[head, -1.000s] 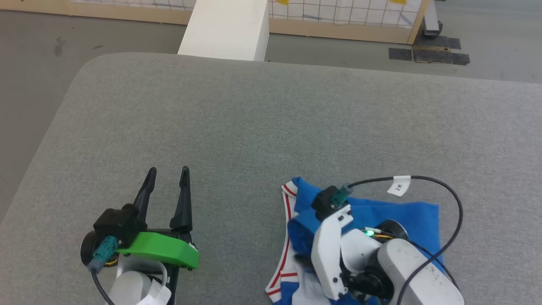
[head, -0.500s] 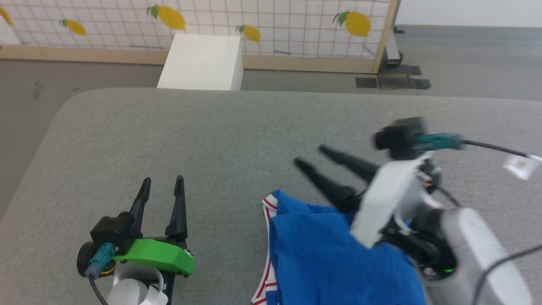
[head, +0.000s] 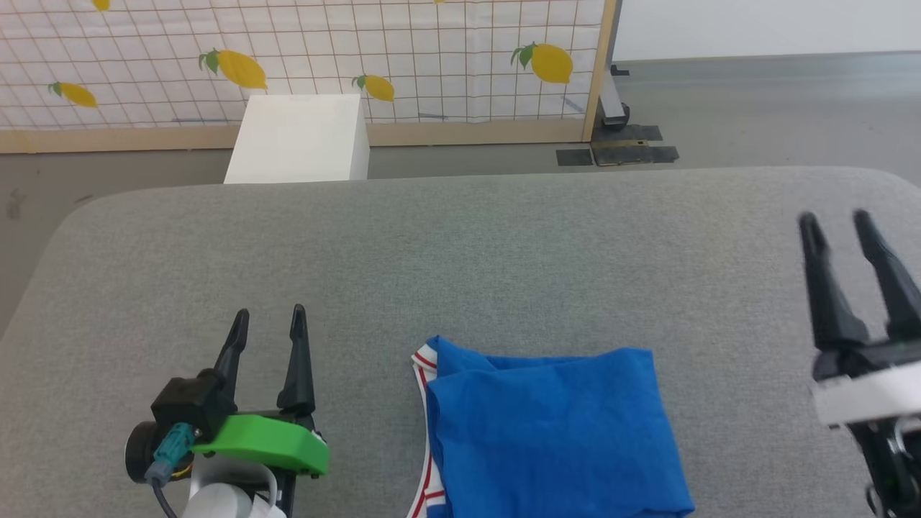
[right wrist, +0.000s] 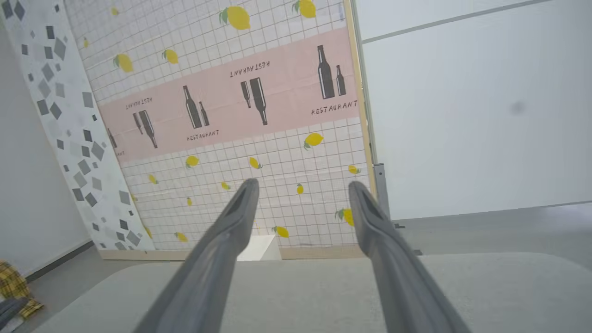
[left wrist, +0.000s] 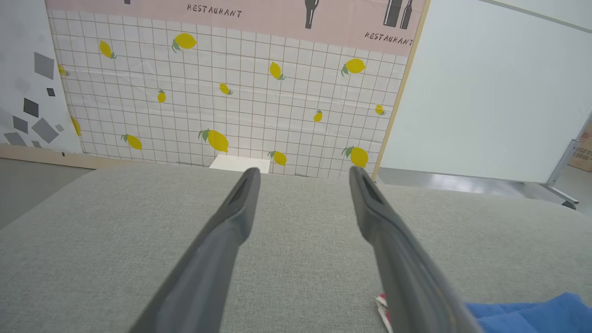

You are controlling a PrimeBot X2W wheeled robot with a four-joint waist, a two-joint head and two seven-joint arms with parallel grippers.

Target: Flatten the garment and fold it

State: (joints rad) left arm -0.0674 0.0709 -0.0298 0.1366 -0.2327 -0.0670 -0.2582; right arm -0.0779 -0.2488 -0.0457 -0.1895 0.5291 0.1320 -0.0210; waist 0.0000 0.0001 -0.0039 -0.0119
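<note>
The garment (head: 554, 424) lies on the grey tabletop (head: 460, 244) near its front edge, folded into a compact blue rectangle with its bottom cut off by the edge of the head view. A strip of white trim with red stripes peeks out along its left side. No number or lettering shows on the upper face, just plain blue with a few soft creases near the top.

The left hand (head: 270, 312) sits low on the left, its 2 dark fingers apart and holding nothing, just beside the garment but not touching it. In the left wrist view, a blue corner and a scrap of striped trim show at the bottom right, next to one finger.

Over on the right, the right hand (head: 835, 218) is up at the edge of the head view, fingers apart too, empty, and well clear of the cloth. Its wrist view looks out across the tabletop.

Beyond the far edge stand a white box (head: 295, 140) and a lemon-patterned panel (head: 403, 57).
</note>
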